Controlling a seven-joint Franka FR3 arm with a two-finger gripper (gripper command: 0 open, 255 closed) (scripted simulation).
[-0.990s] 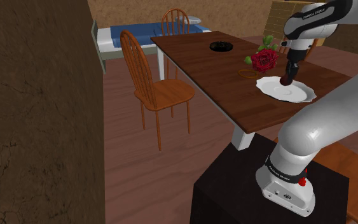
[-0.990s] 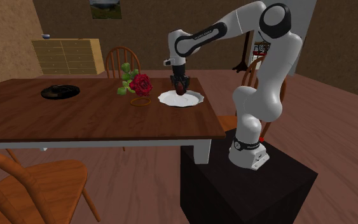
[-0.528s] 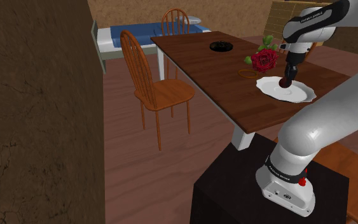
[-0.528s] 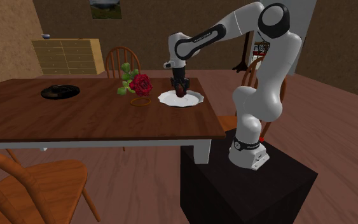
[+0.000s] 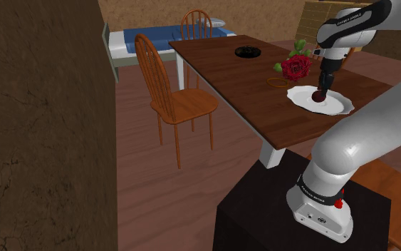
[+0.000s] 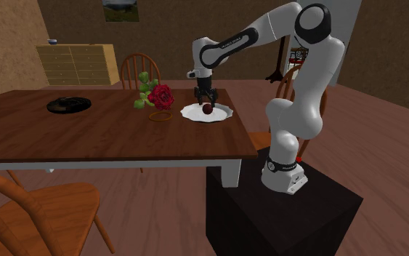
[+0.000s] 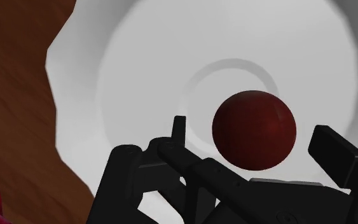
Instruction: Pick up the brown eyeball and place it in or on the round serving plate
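Observation:
A dark reddish-brown ball, the eyeball (image 7: 254, 127), rests on the middle of the round white plate (image 7: 139, 57). My black gripper (image 7: 255, 135) hangs straight over it, open, one finger on each side of the ball with a gap to each. In the shoulder view the eyeball (image 5: 319, 97) lies on the plate (image 5: 341, 107) under the gripper (image 5: 320, 91), near the table's close corner. In the second exterior view the eyeball (image 6: 207, 109) sits on the plate (image 6: 223, 115) between the spread fingers of the gripper (image 6: 205, 102).
A red rose (image 5: 295, 66) and an orange ring (image 5: 275, 83) lie just beside the plate. A black dish (image 5: 248, 51) sits farther along the brown table (image 5: 227, 78). A wooden chair (image 5: 170, 100) stands at the table's side, and a blue bed (image 5: 156, 37) behind it.
The fingers were shut on the eyeball and have now spread apart, leaving it on the plate. The hand came down slightly before that.

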